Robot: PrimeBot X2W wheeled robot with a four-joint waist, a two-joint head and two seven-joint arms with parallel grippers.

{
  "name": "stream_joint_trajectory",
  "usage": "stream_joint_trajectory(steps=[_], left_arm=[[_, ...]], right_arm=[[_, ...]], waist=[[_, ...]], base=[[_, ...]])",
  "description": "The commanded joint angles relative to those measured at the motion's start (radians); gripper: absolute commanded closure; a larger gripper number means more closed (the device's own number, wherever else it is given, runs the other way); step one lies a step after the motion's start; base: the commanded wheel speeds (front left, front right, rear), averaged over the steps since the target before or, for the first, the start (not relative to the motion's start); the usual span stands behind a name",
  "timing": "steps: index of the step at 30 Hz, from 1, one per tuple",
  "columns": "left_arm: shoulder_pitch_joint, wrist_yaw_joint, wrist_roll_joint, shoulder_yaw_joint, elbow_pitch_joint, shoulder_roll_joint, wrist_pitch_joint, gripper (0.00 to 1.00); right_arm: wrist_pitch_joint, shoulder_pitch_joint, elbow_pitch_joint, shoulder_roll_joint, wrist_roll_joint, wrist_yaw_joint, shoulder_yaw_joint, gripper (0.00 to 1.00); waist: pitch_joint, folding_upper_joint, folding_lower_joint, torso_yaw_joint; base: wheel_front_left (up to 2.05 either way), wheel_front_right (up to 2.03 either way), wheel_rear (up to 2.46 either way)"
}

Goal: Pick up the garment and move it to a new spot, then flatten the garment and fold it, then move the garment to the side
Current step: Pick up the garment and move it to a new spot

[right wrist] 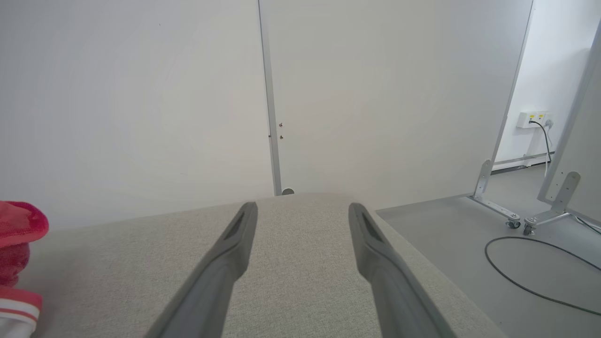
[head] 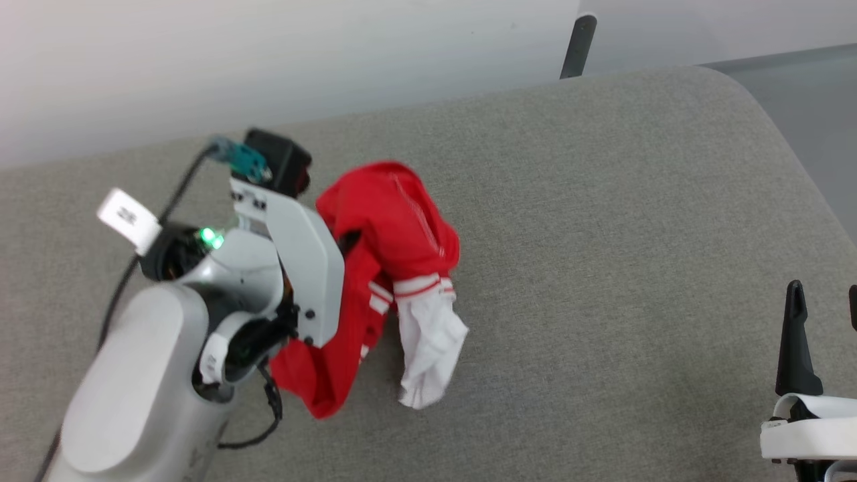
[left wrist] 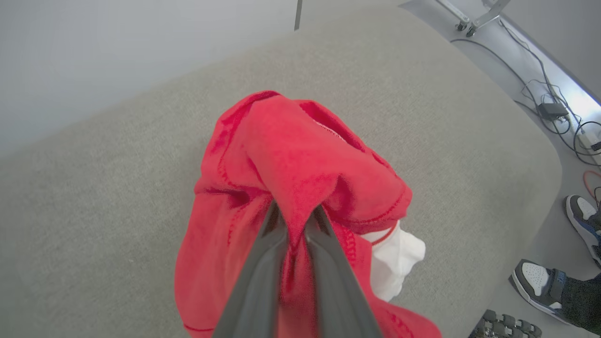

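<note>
My left end effector (left wrist: 293, 213) is pinched narrow on a fold of red cloth, so the garment (head: 395, 221) hangs from it in a bunch over the left half of the grey desk (head: 602, 201). The white sleeve (head: 428, 348) dangles lowest. I cannot tell whether it clears the surface or drags on it. My right end effector (right wrist: 302, 209) stands wide and holds nothing, low at the right edge of the desk and well apart from the cloth. I judge this to be the carry to a new spot. To do it well I would raise the bunch enough to free the sleeve, then travel slowly toward the open middle so nothing swings out of the pinch. I would lower it sleeve first, so the cloth trails out rather than piling. That should leave an edge my right side can reach for flattening.
</note>
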State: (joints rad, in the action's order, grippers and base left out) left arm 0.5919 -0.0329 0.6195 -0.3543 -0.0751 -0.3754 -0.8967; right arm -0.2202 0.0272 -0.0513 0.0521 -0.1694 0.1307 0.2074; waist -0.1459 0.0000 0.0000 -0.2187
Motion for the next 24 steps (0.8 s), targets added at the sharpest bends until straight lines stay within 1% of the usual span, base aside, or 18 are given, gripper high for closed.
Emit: stream_joint_trajectory(steps=[1, 6, 13, 14, 15, 16, 17, 18, 19, 22, 24], left_arm=[[-0.015, 0.006, 0.005, -0.002, 0.009, 0.000, 0.009, 1.00], [-0.057, 0.034, 0.021, -0.023, 0.089, 0.001, 0.017, 1.00], [-0.041, 0.069, 0.034, -0.043, 0.215, 0.011, 0.026, 1.00], [-0.035, 0.069, 0.039, -0.043, 0.230, 0.016, 0.026, 0.85], [-0.029, 0.069, 0.049, -0.038, 0.242, 0.022, 0.029, 0.66], [-0.022, 0.074, 0.055, -0.035, 0.253, 0.026, 0.032, 0.56], [-0.017, 0.078, 0.059, -0.033, 0.262, 0.025, 0.032, 0.51], [-0.014, 0.080, 0.062, -0.033, 0.267, 0.024, 0.032, 0.18], [-0.012, 0.087, 0.067, -0.035, 0.271, 0.023, 0.029, 0.11], [-0.002, 0.089, 0.083, -0.026, 0.266, 0.028, 0.032, 0.11], [-0.001, 0.094, 0.088, -0.022, 0.254, 0.022, 0.036, 0.05]], right_arm=[[-0.006, 0.010, 0.003, -0.003, -0.006, 0.000, -0.005, 0.00], [-0.010, 0.019, 0.015, -0.003, -0.013, 0.000, -0.020, 0.00], [-0.014, 0.030, 0.025, -0.003, -0.010, 0.000, -0.040, 0.00], [-0.015, 0.032, 0.027, -0.003, -0.009, 0.000, -0.042, 0.00], [-0.015, 0.033, 0.029, -0.003, -0.007, 0.000, -0.045, 0.00], [-0.015, 0.034, 0.030, -0.003, -0.005, 0.000, -0.048, 0.00], [-0.015, 0.034, 0.032, -0.003, -0.003, 0.000, -0.052, 0.00], [-0.014, 0.032, 0.032, -0.003, -0.001, 0.000, -0.055, 0.00], [-0.012, 0.030, 0.033, -0.003, 0.002, 0.000, -0.058, 0.00], [-0.007, 0.027, 0.037, -0.003, 0.010, 0.000, -0.068, 0.00], [-0.002, 0.031, 0.033, -0.003, 0.017, 0.000, -0.077, 0.00]], waist=[[-0.006, 0.0000, 0.0000, -0.005], [-0.017, 0.0000, 0.0000, -0.008], [-0.024, 0.0000, 0.0000, -0.006], [-0.023, 0.0000, 0.0000, -0.005], [-0.021, 0.0000, 0.0000, -0.004], [-0.018, 0.0000, 0.0000, -0.002], [-0.013, 0.0000, 0.0000, 0.000], [-0.008, 0.0000, 0.0000, 0.004], [-0.001, 0.0000, 0.0000, 0.009], [0.020, 0.0000, 0.0000, 0.025], [0.032, 0.0000, 0.0000, 0.038]], base=[[0.00, 0.00, 0.00], [0.00, 0.00, 0.00], [0.00, 0.00, 0.00], [0.00, 0.00, 0.00], [0.00, 0.00, 0.00], [0.00, 0.00, 0.00], [0.00, 0.00, 0.00], [0.00, 0.00, 0.00], [0.00, 0.00, 0.00], [0.00, 0.00, 0.00], [0.00, 0.00, 0.00]])
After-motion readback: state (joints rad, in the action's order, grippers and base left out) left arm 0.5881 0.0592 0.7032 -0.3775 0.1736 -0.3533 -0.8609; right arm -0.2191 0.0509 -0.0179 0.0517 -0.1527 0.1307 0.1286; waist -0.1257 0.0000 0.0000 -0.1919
